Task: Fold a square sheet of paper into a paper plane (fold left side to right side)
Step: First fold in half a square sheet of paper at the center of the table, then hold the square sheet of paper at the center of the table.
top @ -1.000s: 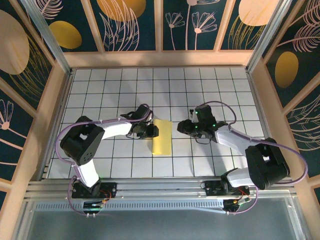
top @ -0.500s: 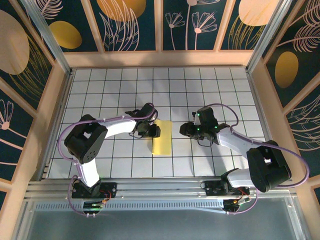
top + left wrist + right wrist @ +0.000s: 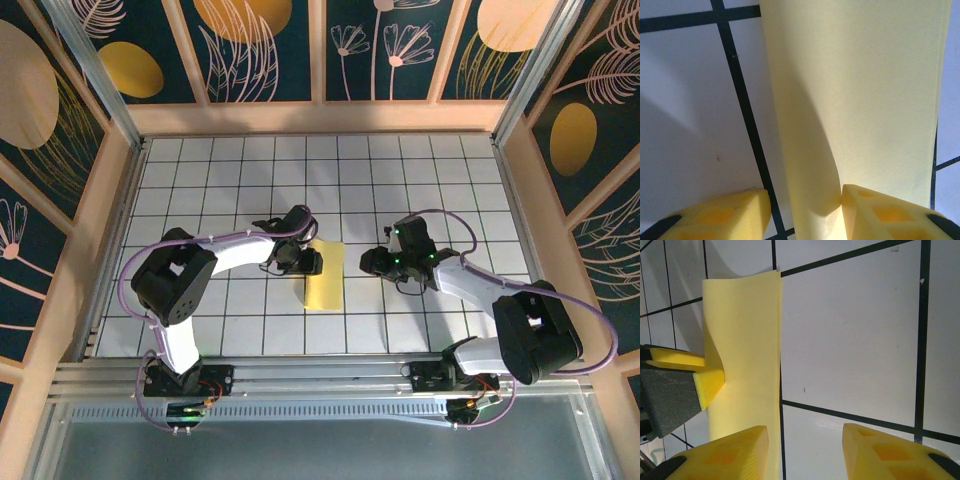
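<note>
The yellow sheet [image 3: 323, 285] lies folded into a long strip about midway between the desk's [image 3: 200, 200] near and far edges. At the strip's far half the left fingers [image 3: 310, 263] stand spread, one tip touching the sheet's left edge (the other over bare tile). Just right of the sheet, the right fingers [image 3: 369, 259] hang released, grasping nothing.
</note>
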### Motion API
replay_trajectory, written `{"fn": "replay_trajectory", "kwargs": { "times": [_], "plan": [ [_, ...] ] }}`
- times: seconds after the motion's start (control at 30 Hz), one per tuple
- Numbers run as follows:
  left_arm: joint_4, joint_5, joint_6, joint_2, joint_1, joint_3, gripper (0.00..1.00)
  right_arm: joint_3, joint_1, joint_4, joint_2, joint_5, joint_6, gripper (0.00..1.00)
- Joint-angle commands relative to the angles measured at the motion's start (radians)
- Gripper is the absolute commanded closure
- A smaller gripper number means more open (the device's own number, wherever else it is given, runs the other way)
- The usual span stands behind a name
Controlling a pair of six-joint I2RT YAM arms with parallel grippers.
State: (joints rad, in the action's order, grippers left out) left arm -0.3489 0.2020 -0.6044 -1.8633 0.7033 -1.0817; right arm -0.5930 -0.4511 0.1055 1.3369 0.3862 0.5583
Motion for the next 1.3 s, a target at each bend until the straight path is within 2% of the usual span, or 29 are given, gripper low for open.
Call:
{"fn": "replay_trajectory", "kwargs": {
  "times": [0.0,1.27],
  "plan": [
    [0.104,0.024,0.023,-0.128,0.032,0.022,0.54,0.012,0.006,-0.007,-0.016,0.005,-0.009,0.56],
    [0.080,0.017,0.018,-0.138,0.032,0.008,0.54,0.006,-0.015,-0.024,0.012,0.028,-0.003,0.56]
  ]
}}
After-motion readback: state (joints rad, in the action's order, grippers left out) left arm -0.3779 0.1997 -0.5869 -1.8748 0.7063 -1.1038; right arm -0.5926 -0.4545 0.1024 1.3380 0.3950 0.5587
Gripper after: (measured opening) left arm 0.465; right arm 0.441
